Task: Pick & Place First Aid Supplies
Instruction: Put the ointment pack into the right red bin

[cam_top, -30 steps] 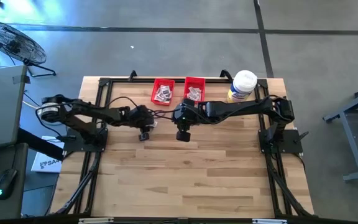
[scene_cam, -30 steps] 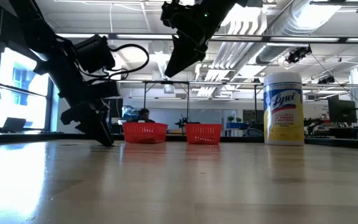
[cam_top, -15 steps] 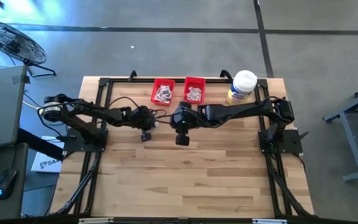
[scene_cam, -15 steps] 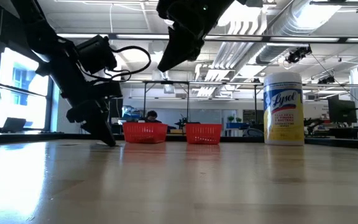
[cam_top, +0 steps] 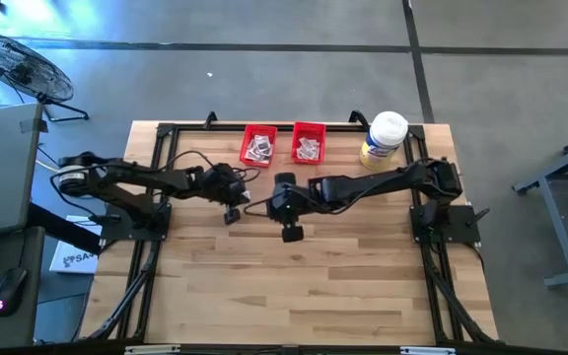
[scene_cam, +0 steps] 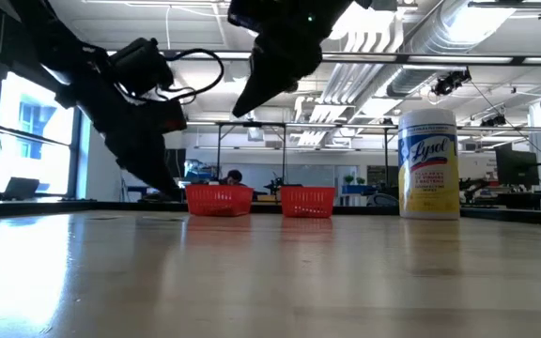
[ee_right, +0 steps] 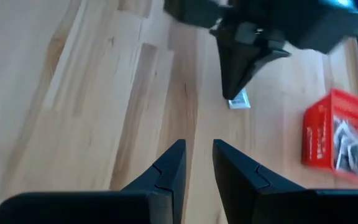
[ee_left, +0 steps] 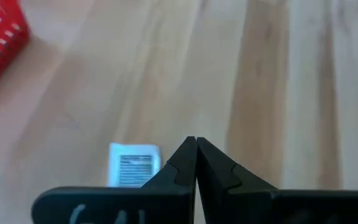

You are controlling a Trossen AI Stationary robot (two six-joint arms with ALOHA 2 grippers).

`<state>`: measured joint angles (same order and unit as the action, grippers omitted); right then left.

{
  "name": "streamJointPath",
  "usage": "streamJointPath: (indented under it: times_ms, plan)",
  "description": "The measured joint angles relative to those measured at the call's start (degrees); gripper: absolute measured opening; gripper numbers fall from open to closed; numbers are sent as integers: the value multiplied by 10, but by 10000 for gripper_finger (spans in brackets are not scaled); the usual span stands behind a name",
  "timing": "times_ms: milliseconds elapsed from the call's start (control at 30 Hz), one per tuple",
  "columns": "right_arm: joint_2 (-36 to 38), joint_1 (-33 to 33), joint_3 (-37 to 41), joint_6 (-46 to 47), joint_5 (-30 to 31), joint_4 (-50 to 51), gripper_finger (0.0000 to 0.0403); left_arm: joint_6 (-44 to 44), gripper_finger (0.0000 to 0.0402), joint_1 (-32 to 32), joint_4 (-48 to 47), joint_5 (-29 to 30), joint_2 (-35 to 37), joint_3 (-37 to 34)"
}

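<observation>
One small white packet with dark print (ee_left: pixel 132 168) lies flat on the wooden table, just beside my left gripper (ee_left: pixel 196 140). That gripper is shut with nothing between its fingertips. The right wrist view shows the same packet (ee_right: pixel 239 102) right under the left gripper's tips (ee_right: pixel 231 92); whether they touch it I cannot tell. My right gripper (ee_right: pixel 197 152) hovers open above the table's middle (cam_top: pixel 290 233), a short way from the packet. Two red bins (cam_top: pixel 259 146) (cam_top: pixel 309 144) at the far edge hold more packets.
A large white-lidded jar with a yellow label (cam_top: pixel 384 136) stands at the far right of the table, to the right of the bins. Dark frame rails (cam_top: pixel 166 158) run along the table's edges. Bare wood (cam_top: pixel 304 286) spreads toward the near edge.
My left gripper has shut and its tips have risen a little off the table beside the packet. My right gripper has moved toward the table's near edge and slightly left, closer to the left gripper, staying high above the table.
</observation>
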<state>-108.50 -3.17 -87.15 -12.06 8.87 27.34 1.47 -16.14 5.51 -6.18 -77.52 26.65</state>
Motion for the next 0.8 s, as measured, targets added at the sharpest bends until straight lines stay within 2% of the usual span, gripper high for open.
streamJointPath:
  times_ms: [167, 367, 600, 800]
  plan:
    - [-34, -12, 0, -79, -3, -38, 81, 18, 0, 0, -8, -40, 20, 0]
    - [-60, -17, 0, -100, 37, -65, 120, 18, 9, 0, -38, 42, 23, -1]
    - [-60, -12, 0, -96, 46, -87, 159, -5, 73, 0, -34, 50, 18, -6]
    - [-60, -12, 0, -93, 44, -96, 172, -38, 116, 0, 14, 53, -4, -23]
